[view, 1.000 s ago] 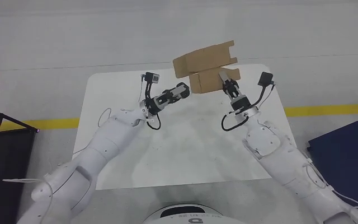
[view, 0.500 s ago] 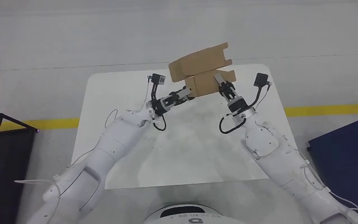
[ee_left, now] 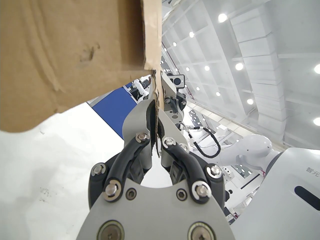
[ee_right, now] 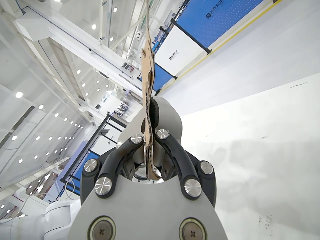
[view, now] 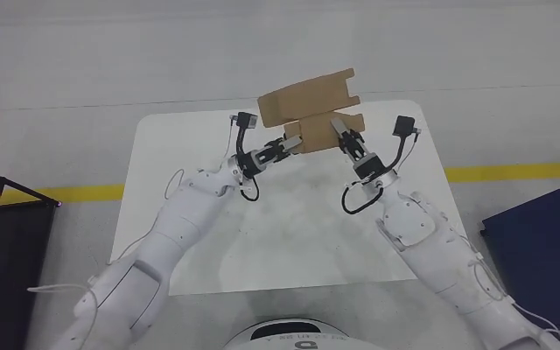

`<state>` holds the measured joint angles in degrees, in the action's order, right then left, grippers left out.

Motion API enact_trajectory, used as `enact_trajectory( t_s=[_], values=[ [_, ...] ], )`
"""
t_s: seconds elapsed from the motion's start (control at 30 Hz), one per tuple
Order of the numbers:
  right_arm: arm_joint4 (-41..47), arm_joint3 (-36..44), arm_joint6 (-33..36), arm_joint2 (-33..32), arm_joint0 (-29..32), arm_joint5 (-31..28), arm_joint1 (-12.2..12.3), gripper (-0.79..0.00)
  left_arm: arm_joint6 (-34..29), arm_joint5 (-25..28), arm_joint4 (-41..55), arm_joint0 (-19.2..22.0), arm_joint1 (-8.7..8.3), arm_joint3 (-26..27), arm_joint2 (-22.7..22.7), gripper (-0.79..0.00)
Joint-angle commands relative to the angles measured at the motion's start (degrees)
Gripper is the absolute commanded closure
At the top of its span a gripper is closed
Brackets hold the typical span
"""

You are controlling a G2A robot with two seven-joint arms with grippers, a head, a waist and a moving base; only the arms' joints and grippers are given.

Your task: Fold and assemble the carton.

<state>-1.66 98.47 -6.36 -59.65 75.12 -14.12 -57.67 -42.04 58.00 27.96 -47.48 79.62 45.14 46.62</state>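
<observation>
**A:** Left tool [ee_left: 156,114] is clamped on a thin lower edge of the carton [view: 306,94]. Right tool [ee_right: 150,116] is pinched tight on a double layer of card at the other side.

**B:** And the carton itself?

**A:** In the air over the far edge of the tabletop [view: 289,236], touching nothing but the two tools. One panel leans over another, so it looks only partly opened.

**B:** Which step, then?

**A:** Opening the flat blank into a box shape, I'd judge. No flaps look tucked yet. Next the tools need to push the panels square, gently, since such narrow grips could slip or crease the card.

**B:** Anything in the way?

**A:** A yellow line [view: 499,171] and a blue panel [view: 529,232] lie on the floor beside the tabletop, well apart from the work. The real constraint is probably the two arms crowding each other.
</observation>
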Motion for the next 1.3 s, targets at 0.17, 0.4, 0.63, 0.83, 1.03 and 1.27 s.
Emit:
enact_trajectory(
  t_s=[0.17, 0.4, 0.63, 0.83, 1.03, 1.27],
  values=[
    [1.8, -0.2, 0.6, -2.2, 0.6, -0.9, -0.5, -0.785, 7.2, 0.0, -17.0, -1.1, -0.77, 3.1, 6.2, 0.0],
    [4.5, 1.6, -4.3, -9.3, 4.7, -2.0, -0.3, -0.785, 31.3, -0.1, -64.6, -2.9, -2.69, 7.8, 11.3, 0.0],
    [0.9, 7.2, -1.3, -12.1, 6.4, 0.5, -0.3, -0.785, 49.7, -9.3, -94.8, -5.0, -2.81, 10.2, 8.6, 0.0],
    [-0.6, 6.9, 2.8, -8.7, 0.5, 4.7, -1.4, -0.785, 56.5, -9.5, -100.7, -5.0, -2.6, 10.3, 6.5, 0.0],
    [-1.5, 3.6, 3.7, -4.2, -4.1, 8.4, -3.0, -0.785, 59.7, -6.5, -97.5, -5.9, -2.69, 10.9, 7.1, 0.0],
    [-0.5, 3.8, 9.0, -2.8, -4.4, 8.8, -3.7, -0.785, 57.3, -0.1, -82.0, -4.5, -1.7, 6.5, 7.6, 0.0]
  ],
)
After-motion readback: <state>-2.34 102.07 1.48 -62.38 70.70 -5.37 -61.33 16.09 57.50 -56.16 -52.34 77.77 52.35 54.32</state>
